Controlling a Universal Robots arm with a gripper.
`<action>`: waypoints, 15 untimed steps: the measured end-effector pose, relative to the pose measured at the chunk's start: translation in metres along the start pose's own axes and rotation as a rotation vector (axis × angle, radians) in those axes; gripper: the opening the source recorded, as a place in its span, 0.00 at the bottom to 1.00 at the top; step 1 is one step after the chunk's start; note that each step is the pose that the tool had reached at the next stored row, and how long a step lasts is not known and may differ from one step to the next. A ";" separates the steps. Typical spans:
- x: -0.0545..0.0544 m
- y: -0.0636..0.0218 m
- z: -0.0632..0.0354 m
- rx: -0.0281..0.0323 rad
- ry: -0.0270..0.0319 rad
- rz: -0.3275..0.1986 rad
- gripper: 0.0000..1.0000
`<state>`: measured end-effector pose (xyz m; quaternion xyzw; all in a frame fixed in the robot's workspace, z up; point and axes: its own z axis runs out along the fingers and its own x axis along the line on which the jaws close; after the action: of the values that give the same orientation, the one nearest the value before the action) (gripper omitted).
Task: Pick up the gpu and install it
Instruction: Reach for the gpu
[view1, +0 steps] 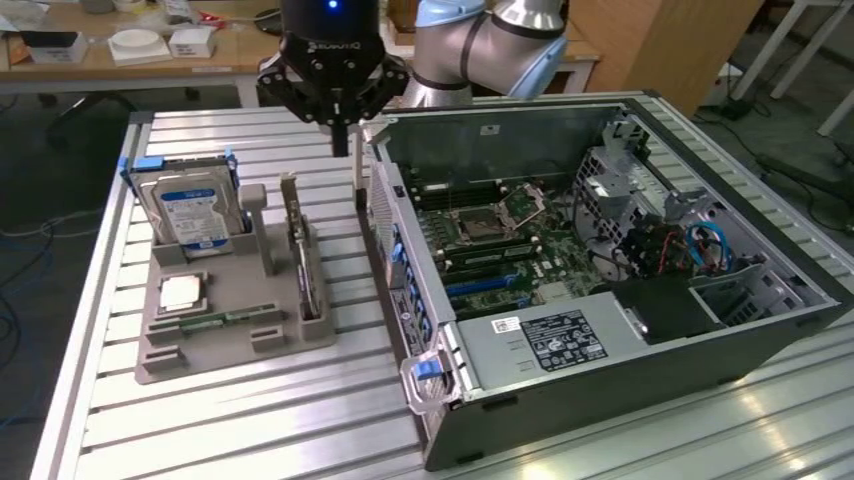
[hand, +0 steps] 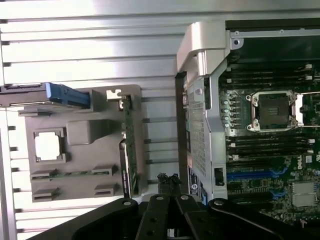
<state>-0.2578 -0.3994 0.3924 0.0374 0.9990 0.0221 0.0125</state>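
The gpu (view1: 306, 262) is stood on edge in a slot of the grey holder tray (view1: 214, 355), so its upper edge is offered for grasping. The gripper (view1: 340, 135) is held closed and empty just beyond that tray's side, above the gap before the open computer case (view1: 641, 380).

The desk (view1: 200, 420) is a top of ribbed aluminium slats, and bright light glares off it at the exterior view's lower right. Behind it stands a pale wooden table (view1: 230, 48) carrying small white boxes (view1: 140, 45). A wooden cabinet (view1: 654, 40) rises at the exterior view's upper right. The floor (view1: 40, 160) is dark grey, with cables (view1: 798, 168) trailing across it.
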 end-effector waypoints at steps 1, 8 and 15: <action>0.003 -0.0002 0.0000 0.0000 -0.0001 0.000 0.10; 0.023 -0.0023 -0.0001 0.0000 0.0000 0.000 0.10; 0.045 -0.0046 0.0000 0.0000 -0.0001 0.000 0.10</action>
<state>-0.3026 -0.4006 0.3912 0.0374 0.9990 0.0221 0.0125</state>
